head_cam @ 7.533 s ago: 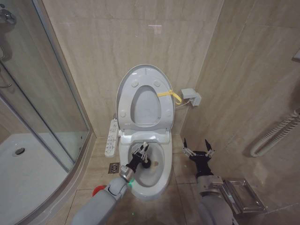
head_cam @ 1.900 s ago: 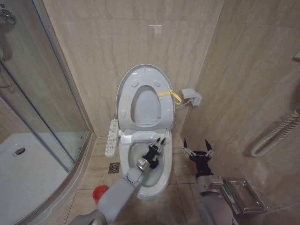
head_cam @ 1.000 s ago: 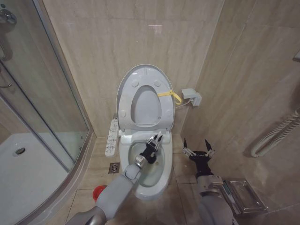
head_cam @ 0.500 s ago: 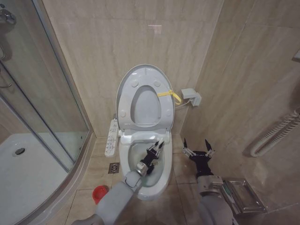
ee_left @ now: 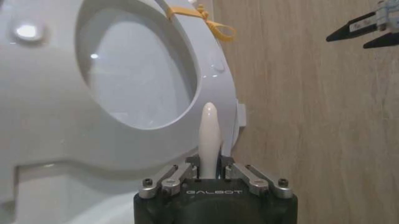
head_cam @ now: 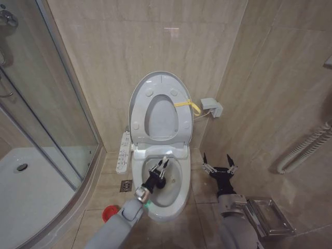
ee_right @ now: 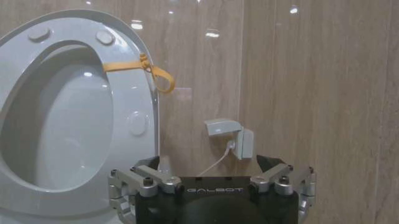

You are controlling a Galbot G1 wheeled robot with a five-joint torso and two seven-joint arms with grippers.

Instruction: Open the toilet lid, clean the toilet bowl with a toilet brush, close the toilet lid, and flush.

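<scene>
From the head camera, the toilet lid stands upright against the back wall at the centre of the frame, with the seat ring raised against it and a yellow strap on the ring's right side. Below them the toilet bowl lies open. The left gripper reaches into the bowl from the lower left of the frame, its fingers closed on the white handle of the toilet brush, whose dark head sits low in the bowl. A red holder stands on the floor at the bowl's lower left. The right gripper hangs spread wide and empty to the right of the bowl, above the floor tiles.

In the left wrist view, the left gripper at the bottom centre pinches the toilet brush handle, which stands up before the raised seat ring.

In the right wrist view, the right gripper sits at the bottom, fingers wide apart with nothing between them; the toilet lid fills the left, and a wall socket shows near the centre.
</scene>
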